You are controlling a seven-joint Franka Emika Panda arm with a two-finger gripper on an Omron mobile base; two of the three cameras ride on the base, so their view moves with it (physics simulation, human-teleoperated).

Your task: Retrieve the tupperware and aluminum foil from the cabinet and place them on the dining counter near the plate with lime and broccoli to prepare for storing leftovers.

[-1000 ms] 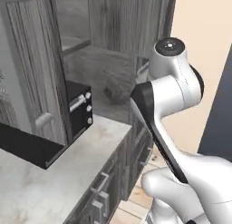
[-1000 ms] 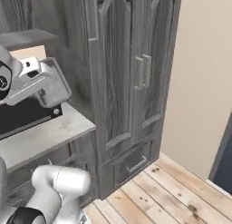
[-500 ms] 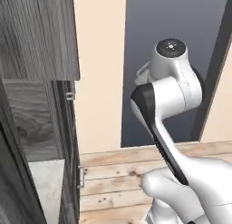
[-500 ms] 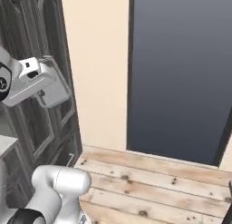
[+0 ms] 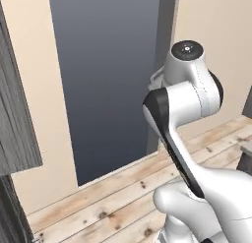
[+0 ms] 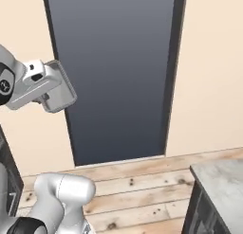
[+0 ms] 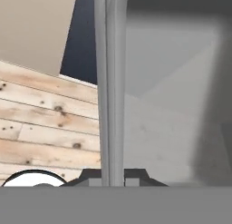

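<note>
The whole picture has changed: a moment ago the base views showed grey cabinets and a stone top, and now they show a tall dark doorway [image 6: 114,72], a cream wall [image 6: 209,67] and a wooden floor [image 6: 142,181]. That means the robot's base has turned away from the cabinets; the things themselves did not move. I think it is carrying its load off toward the dining table. In the right base view the tupperware [image 6: 57,88], a grey box with rounded corners, sits at the left edge of the frame, right at the end of the arm. In the hand view the box's thin rim [image 7: 111,82] stands straight up the middle, rising from the hand [image 7: 112,175] at the bottom. The hand is squeezed tight on that rim. A grey table corner [image 6: 220,181] peeks in at the lower right.
</note>
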